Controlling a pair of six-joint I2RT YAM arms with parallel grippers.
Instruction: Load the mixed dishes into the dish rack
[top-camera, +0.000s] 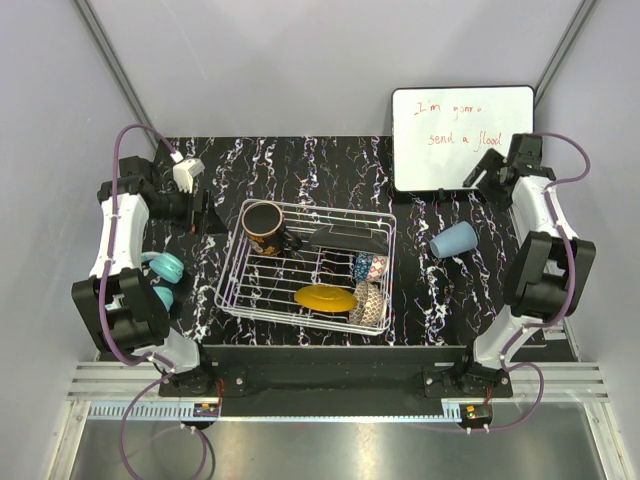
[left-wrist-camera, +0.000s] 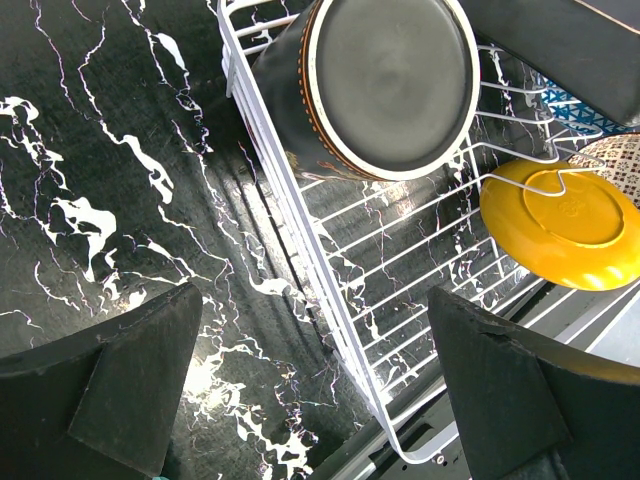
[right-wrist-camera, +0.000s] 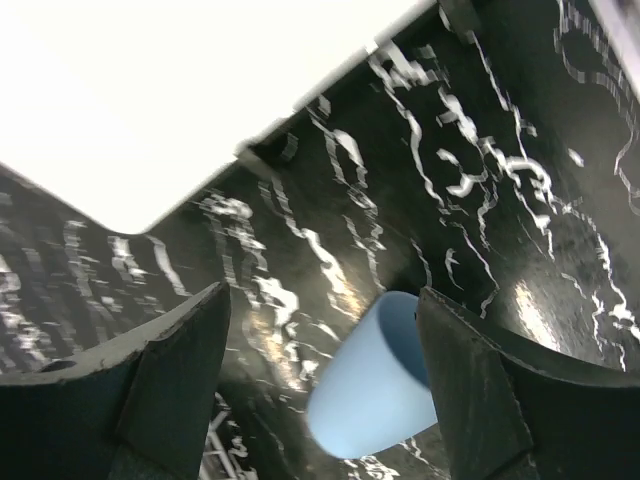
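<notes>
The white wire dish rack stands mid-table. In it are a dark mug upside down, a dark saucer, a yellow plate, a blue patterned bowl and a beige one. A light blue cup lies on its side on the table right of the rack. My right gripper hangs open above and behind it, by the whiteboard; in the right wrist view the cup shows below the open gripper, near the right finger. My left gripper is open and empty over the rack's left rim.
A whiteboard with red writing leans at the back right, close behind the right gripper. Two teal rounded objects sit by the left arm. The table is black marble-patterned.
</notes>
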